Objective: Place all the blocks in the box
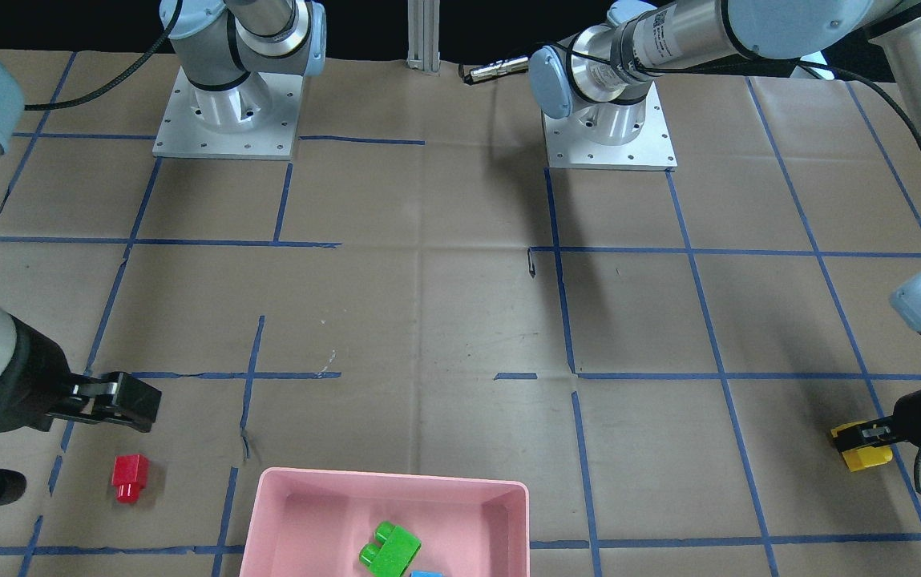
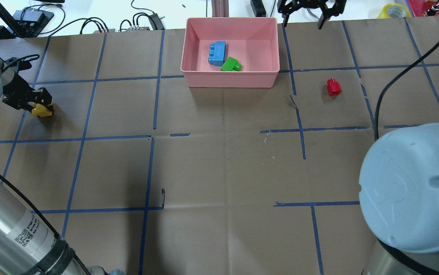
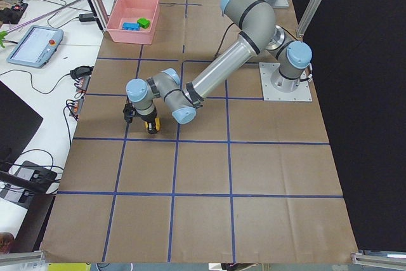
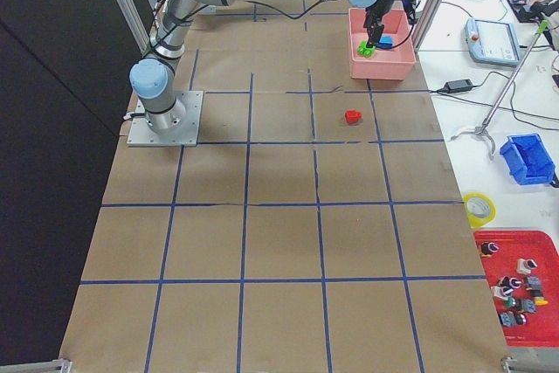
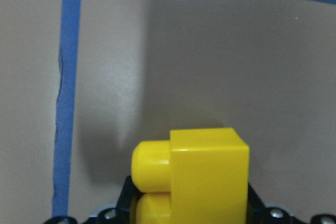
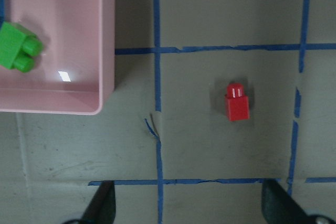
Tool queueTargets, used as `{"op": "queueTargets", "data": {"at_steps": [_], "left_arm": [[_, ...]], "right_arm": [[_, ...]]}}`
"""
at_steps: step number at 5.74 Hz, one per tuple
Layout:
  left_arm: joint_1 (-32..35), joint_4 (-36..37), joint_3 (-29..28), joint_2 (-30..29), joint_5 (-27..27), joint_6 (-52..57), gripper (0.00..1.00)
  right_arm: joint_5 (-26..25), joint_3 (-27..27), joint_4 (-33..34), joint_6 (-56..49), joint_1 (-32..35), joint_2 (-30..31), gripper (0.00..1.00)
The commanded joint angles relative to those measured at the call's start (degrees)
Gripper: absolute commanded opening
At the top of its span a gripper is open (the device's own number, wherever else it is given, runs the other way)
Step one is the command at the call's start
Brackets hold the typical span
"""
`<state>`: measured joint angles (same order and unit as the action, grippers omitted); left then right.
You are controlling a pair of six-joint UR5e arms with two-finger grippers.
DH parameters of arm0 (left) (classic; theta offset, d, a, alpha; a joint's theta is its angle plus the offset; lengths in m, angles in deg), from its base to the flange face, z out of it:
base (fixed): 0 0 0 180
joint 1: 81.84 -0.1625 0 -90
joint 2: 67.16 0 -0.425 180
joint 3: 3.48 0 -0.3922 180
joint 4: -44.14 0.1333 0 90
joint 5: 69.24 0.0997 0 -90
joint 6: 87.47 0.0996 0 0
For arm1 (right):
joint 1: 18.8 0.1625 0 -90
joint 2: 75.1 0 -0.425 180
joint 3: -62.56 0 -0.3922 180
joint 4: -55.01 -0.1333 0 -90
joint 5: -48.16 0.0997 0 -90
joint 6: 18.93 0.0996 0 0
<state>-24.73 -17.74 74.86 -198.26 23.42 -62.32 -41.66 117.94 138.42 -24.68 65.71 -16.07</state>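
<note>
While the box (image 2: pixel 230 81) sits at the far edge of the worktop (image 2: pixel 219 172), near the middle, two blocks lie inside it. The blue block (image 2: pixel 217 53) is on the box floor, toward the robot's left. The green block (image 2: pixel 230 64) lies just beside it, a little nearer the robot, with its studs pointing sideways. The rest of the box floor is bare pink. The red block (image 2: pixel 333 87) is outside the box, on the brown worktop to the robot's right. It lies apart from the box wall, inside a square of blue tape lines (image 2: pixel 299 114). The right end effector (image 6: pixel 186 205) hangs up high, looking down on the red block and one corner of the box. Its fingers (image 6: pixel 102 208) are wide apart and hold nothing. The yellow block (image 2: pixel 41 110) is far off on the robot's left, well apart from the box. The left end effector (image 2: pixel 36 103) is clamped on it, with a black finger on each side. It is low over the worktop, but you cannot tell if the yellow block touches the paper.
</note>
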Motion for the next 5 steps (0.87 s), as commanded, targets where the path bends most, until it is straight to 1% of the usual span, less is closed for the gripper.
{"op": "queueTargets", "data": {"at_steps": [1, 2, 3, 4, 5], "left_arm": [[0.8, -1.82, -1.53, 6.42, 1.11, -0.37, 0.21], [2.72, -7.67, -3.62, 10.04, 0.94, -1.5, 0.21], [5.87, -13.38, -8.08, 11.03, 0.68, -3.42, 0.21], [10.08, -16.05, -12.04, 9.82, -1.07, -4.05, 0.21], [15.25, -15.99, -13.04, 9.29, -7.26, -9.02, 0.21]], "right_arm": [[-1.06, 6.27, 2.0, -5.49, -4.94, 1.25, 0.95], [-0.97, 13.62, 8.38, -5.5, -6.01, 3.18, 0.96], [-0.45, 20.92, 15.66, -5.67, -8.19, 4.85, 0.96], [-0.36, 25.52, 21.48, -6.29, -8.3, 4.95, 0.96], [-0.35, 28.0, 28.84, -6.2, -8.04, 3.73, 0.96]]}}
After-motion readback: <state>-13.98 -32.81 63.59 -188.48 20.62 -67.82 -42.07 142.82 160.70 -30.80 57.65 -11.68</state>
